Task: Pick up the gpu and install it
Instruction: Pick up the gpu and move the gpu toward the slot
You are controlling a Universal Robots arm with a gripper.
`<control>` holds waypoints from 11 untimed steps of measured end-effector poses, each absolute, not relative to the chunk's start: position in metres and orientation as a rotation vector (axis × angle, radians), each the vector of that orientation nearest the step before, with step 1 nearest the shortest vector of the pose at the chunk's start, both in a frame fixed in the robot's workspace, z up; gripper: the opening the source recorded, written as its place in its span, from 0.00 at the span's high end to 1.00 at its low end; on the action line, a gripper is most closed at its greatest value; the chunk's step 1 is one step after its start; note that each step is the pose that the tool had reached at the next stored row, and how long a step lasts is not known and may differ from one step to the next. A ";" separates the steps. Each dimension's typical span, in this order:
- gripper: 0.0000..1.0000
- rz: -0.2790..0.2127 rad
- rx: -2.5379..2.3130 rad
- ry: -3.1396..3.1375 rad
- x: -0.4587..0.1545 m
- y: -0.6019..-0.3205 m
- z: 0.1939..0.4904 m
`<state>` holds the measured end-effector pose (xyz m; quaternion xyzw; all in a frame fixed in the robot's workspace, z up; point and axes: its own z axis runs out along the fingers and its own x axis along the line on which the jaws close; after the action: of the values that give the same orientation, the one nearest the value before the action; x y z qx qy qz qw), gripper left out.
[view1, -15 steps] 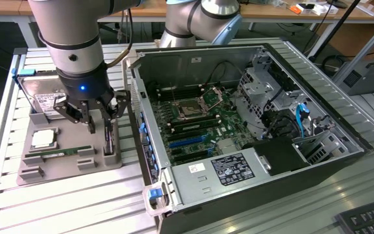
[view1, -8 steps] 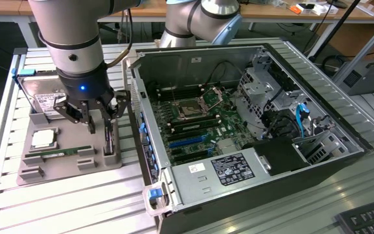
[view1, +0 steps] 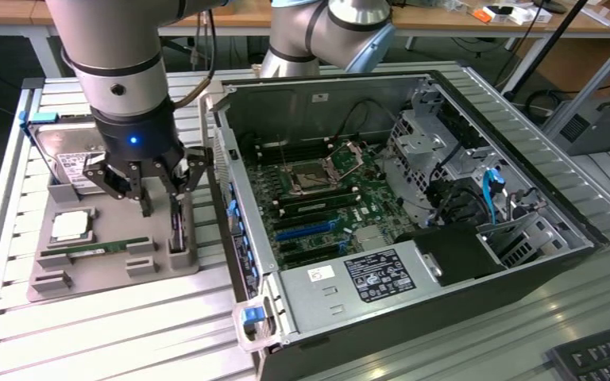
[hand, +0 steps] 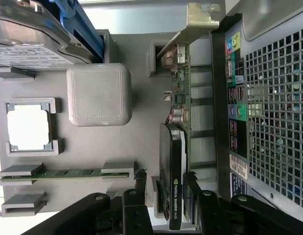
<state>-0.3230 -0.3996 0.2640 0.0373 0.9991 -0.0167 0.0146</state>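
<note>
Gripper (hand: 165,188) fingers, closest to the wrist camera, stand wide apart, one on each side of the gpu (hand: 172,156); a gap shows on its dark side, so nothing is clamped. In the exterior view the gpu stands on edge in a slot of the grey tray (view1: 104,278), left of centre in the frame, just beside the open case (view1: 559,238). Its silver bracket points toward the tray's hard drive (view1: 72,155) end. Further toward the exterior view's left, a cpu (view1: 70,226) and a memory stick (view1: 98,248) lie on the tray
</note>
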 end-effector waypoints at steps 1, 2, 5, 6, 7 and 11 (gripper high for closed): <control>0.58 -0.052 0.116 3.110 -0.323 -0.400 0.266; 0.58 -0.052 0.116 3.110 -0.323 -0.400 0.267; 0.58 -0.052 0.116 3.110 -0.323 -0.400 0.269; 0.58 -0.052 0.116 3.110 -0.323 -0.400 0.269; 0.58 -0.052 0.116 3.110 -0.323 -0.400 0.269; 0.58 -0.052 0.116 3.110 -0.323 -0.400 0.269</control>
<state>-0.3229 -0.3996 0.2689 0.0373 0.9991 -0.0168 0.0145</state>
